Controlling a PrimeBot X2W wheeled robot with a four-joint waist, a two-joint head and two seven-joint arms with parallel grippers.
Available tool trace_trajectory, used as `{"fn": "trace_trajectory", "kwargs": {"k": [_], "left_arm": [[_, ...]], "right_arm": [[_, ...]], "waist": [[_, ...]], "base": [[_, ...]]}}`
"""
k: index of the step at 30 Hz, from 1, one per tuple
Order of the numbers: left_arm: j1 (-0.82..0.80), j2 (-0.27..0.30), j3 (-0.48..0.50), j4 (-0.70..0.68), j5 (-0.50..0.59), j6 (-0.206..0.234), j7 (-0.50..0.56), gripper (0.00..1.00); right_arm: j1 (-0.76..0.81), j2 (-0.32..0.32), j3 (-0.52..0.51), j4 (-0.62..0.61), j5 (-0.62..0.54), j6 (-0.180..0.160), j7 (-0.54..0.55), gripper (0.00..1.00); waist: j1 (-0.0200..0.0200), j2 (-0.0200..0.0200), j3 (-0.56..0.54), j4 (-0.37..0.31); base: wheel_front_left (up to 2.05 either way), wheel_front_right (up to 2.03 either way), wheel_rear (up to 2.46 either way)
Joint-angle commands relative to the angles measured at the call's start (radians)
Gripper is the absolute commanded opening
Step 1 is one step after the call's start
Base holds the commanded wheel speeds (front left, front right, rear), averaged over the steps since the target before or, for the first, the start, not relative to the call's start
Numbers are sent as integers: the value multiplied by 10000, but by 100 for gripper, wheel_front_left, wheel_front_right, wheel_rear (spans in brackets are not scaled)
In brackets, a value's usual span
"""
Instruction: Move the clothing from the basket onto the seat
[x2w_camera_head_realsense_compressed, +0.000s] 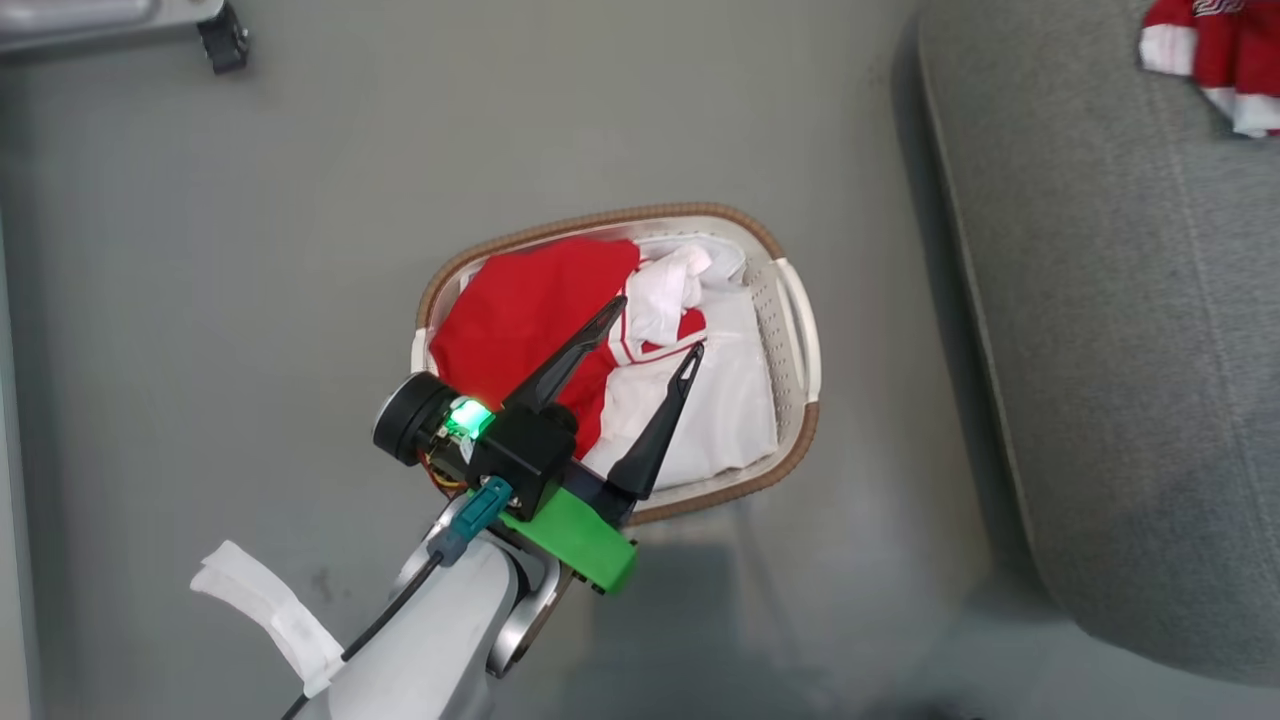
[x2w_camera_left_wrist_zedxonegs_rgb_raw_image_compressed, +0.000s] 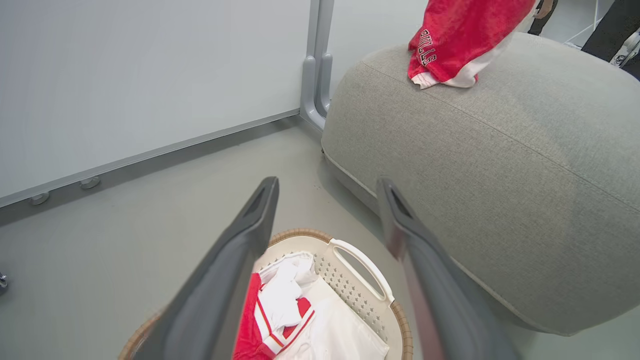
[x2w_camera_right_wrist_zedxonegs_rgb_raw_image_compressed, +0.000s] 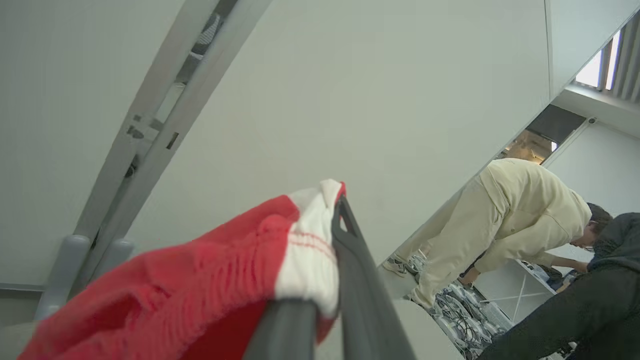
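Soft red-and-white clothing (x2w_camera_head_realsense_compressed: 520, 310) lies in the oval cream plastic basket (x2w_camera_head_realsense_compressed: 800, 340). The left gripper (x2w_camera_head_realsense_compressed: 658, 325) hangs over the basket, its fingers wide apart and empty. Beside the basket, the right gripper (x2w_camera_right_wrist_zedxonegs_rgb_raw_image_compressed: 335, 220) pinches another red piece (x2w_camera_right_wrist_zedxonegs_rgb_raw_image_compressed: 200, 280) over the big grey cloth seat (x2w_camera_head_realsense_compressed: 1130, 350).

Materials before my left gripper (x2w_camera_head_realsense_compressed: 660, 324)
The clothing (x2w_camera_head_realsense_compressed: 520, 310) is soft red knit cloth, white-trimmed. The basket (x2w_camera_head_realsense_compressed: 795, 340) is smooth perforated cream plastic with a brown woven-look rim. The seat (x2w_camera_head_realsense_compressed: 1120, 350) is coarse, matt grey woven fabric. My fingers (x2w_camera_head_realsense_compressed: 565, 365) are matt dark plastic.
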Motion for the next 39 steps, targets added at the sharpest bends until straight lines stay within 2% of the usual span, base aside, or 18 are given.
{"fn": "trace_trajectory", "kwargs": {"k": [1,11,15,16,17,19,26,30,39], "left_arm": [[-213,24,58,-51,149,-33,-36,100],[-405,125,94,-39,293,-105,-37,100],[-435,188,142,-15,324,-112,-37,100],[-427,205,160,3,334,-108,-37,100],[-420,228,178,18,340,-102,-37,100],[-395,268,223,50,343,-75,-37,100],[-192,404,609,-48,142,55,-37,100],[17,461,927,-98,33,94,-37,100],[592,257,1429,-26,-139,132,-37,100]], "right_arm": [[375,-74,-274,185,-78,-13,11,0],[2322,562,-2111,1647,-710,-13,-771,0],[2675,865,-2449,2066,-1093,-13,-1041,0],[2737,960,-2439,2186,-1135,-13,-1103,4],[2761,1032,-2481,2320,-1157,-13,-1189,44],[2847,1146,-2521,2464,-1238,-13,-1351,100],[3489,2030,-2189,2581,-1495,-13,-1667,100],[4198,2687,-1875,2049,-1110,-13,-1694,100],[5306,3026,-1271,1316,-286,-13,-1699,100]], "waist": [[-2,-1,781,513],[-2,-1,1361,300],[-2,-1,1392,131],[-2,-1,1388,77],[-2,-1,1381,20],[-2,-1,1342,-107],[-2,-1,958,-701],[-2,-1,451,-978],[-2,-1,-807,-934]], "base": [[0,0,0],[0,0,0],[0,0,0],[0,0,0],[0,0,0],[0,0,0],[0,0,0],[0,0,0],[0,0,0]]}}
